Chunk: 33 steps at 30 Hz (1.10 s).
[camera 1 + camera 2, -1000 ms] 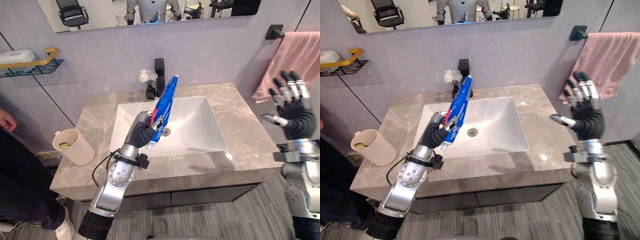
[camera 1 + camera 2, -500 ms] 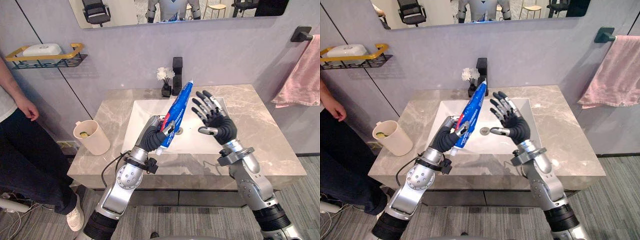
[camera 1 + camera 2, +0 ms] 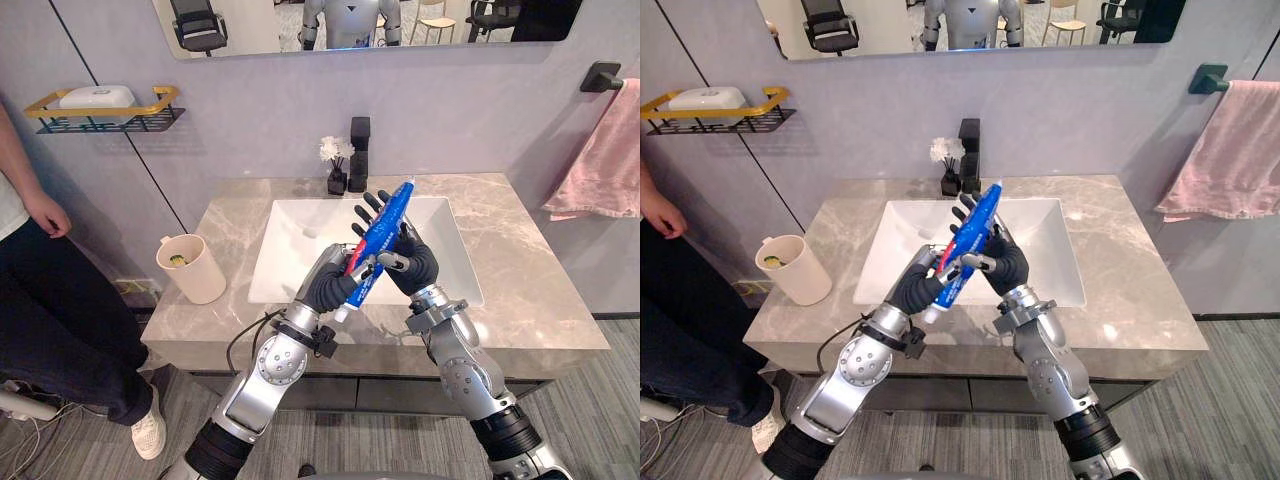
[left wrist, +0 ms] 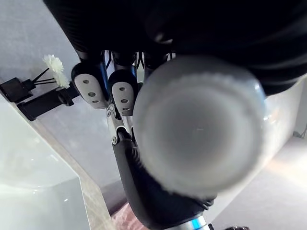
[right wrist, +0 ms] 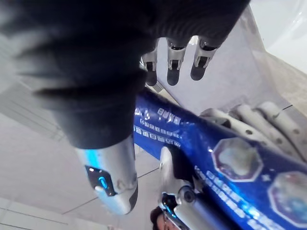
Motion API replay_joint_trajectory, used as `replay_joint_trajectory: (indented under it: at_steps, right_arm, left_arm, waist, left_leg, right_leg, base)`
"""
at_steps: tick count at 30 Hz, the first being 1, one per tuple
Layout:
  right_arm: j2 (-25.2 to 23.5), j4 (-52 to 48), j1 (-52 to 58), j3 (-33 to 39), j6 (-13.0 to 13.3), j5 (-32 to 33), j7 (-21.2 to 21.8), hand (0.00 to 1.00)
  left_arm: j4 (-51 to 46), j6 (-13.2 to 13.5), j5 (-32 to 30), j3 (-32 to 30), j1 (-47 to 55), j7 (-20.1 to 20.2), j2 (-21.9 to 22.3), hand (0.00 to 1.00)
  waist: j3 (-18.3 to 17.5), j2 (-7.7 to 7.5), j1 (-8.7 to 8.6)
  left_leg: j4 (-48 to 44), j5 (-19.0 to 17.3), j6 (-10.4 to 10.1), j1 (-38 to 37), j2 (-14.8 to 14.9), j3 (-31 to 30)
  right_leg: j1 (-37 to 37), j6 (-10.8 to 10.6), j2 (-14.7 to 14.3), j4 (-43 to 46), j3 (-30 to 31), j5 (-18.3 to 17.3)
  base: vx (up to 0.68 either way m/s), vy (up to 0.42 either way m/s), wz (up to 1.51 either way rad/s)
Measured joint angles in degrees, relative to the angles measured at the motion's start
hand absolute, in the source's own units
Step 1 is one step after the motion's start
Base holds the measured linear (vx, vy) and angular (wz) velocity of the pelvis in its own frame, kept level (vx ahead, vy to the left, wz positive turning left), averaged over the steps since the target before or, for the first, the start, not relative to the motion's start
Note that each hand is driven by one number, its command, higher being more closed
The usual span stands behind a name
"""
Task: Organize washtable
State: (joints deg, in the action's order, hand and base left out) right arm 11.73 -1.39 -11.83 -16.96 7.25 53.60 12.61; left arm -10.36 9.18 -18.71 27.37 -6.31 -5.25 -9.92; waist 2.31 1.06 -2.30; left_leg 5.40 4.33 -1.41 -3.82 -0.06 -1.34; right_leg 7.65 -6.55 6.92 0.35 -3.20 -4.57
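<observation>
A blue toothpaste tube (image 3: 386, 222) with a white cap (image 4: 199, 127) at its lower end tilts up over the white sink (image 3: 295, 250). My left hand (image 3: 330, 287) is shut round the tube's lower part, just above the front rim of the basin. My right hand (image 3: 416, 266) stands right behind the tube, its fingers (image 3: 372, 207) straight and spread and its palm against the tube's back. The right thumb (image 3: 389, 262) lies across the tube's front. In the right wrist view the tube (image 5: 216, 158) crosses under the straight fingers (image 5: 175, 60).
A cream cup (image 3: 192, 268) stands on the grey marble counter (image 3: 520, 300) at the left. A black faucet (image 3: 360, 138) and a small vase of white flowers (image 3: 335, 165) sit behind the basin. A pink towel (image 3: 610, 150) hangs at the right. A person (image 3: 40, 290) stands at the left.
My right hand has swung in from the right and now rests against the back of the tube. The left hand still holds the tube, shifted slightly right. The camera has moved.
</observation>
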Motion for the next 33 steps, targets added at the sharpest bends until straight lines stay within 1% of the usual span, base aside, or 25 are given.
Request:
replay_joint_trajectory:
  at_steps: [2, 7, 14, 22, 23, 30, 33]
  right_arm:
    - [-0.07, 0.08, 0.0, -0.48, 0.0, 1.01, -0.01, 1.0]
    - [-0.18, 0.09, 0.0, -1.12, 0.04, 1.06, 0.07, 1.0]
    - [-0.53, 0.12, 0.0, -1.06, 0.2, 1.58, 0.12, 1.0]
    - [-1.47, 0.12, 0.02, -0.93, 0.22, 1.46, 0.1, 1.0]
    - [-1.49, 0.12, 0.03, -0.93, 0.21, 1.45, 0.1, 1.0]
    - [-2.87, 0.11, 0.15, 0.62, 0.23, 1.4, 0.13, 1.0]
    - [-3.51, 0.1, 0.22, 1.24, 0.32, 1.38, 0.06, 1.0]
  left_arm:
    - [0.49, 0.0, 0.01, 0.02, -0.01, -0.21, 0.2, 1.0]
    - [1.02, 0.0, 0.02, 0.43, -0.01, -0.18, 0.2, 1.0]
    - [2.22, 0.0, 0.11, 1.79, -0.01, -0.18, 0.26, 1.0]
    - [2.77, 0.0, 0.1, 1.35, -0.01, -0.19, 0.26, 1.0]
    - [2.81, 0.01, 0.1, 1.19, -0.01, -0.2, 0.27, 0.0]
    - [2.89, 0.02, 0.02, 0.79, 0.05, -1.21, 0.44, 0.0]
    - [2.88, 0.19, -0.06, -0.91, 0.21, -1.39, 0.86, 0.0]
  waist:
    - [0.0, 0.0, 0.0]
    - [-0.03, -0.06, 0.02]
    - [-0.44, -0.73, 0.0]
    - [-0.62, -1.03, 0.01]
    - [-0.62, -1.04, 0.01]
    - [-0.62, -1.05, -0.01]
    - [-0.61, -1.06, -0.04]
  left_leg:
    - [0.01, 0.13, 0.0, 0.01, 0.01, -0.01]
    - [0.05, 0.51, 0.03, 0.08, 0.01, 0.0]
    - [0.16, 0.93, -0.08, 0.16, 0.06, -0.01]
    - [0.13, 1.0, -0.1, 0.3, 0.06, -0.05]
    - [0.13, 1.01, -0.1, 0.3, 0.06, -0.06]
    - [0.12, 1.02, -0.12, 0.33, 0.06, -0.26]
    - [0.12, 1.1, -0.12, 0.34, 0.06, -0.39]
  right_leg:
    - [0.0, 0.02, -0.01, -0.06, 0.01, 0.18]
    - [0.02, 0.07, -0.02, -0.37, 0.05, 0.66]
    - [-0.07, 0.16, -0.03, -0.59, 0.01, 0.79]
    - [-0.1, 0.1, -0.01, -0.75, -0.07, 0.93]
    - [-0.1, 0.08, -0.01, -0.77, -0.08, 0.95]
    - [-0.03, 0.07, 0.0, -0.7, -0.34, 0.95]
    - [0.02, 0.07, 0.02, -0.69, -0.52, 0.95]
  base:
    - [-0.04, -0.013, 0.0]
    - [-0.05, -0.009, -0.01]
    - [-0.05, -0.011, 0.0]
    - [-0.01, -0.003, 0.0]
    - [0.0, 0.0, 0.0]
    - [0.0, 0.0, 0.0]
    - [0.0, 0.0, 0.02]
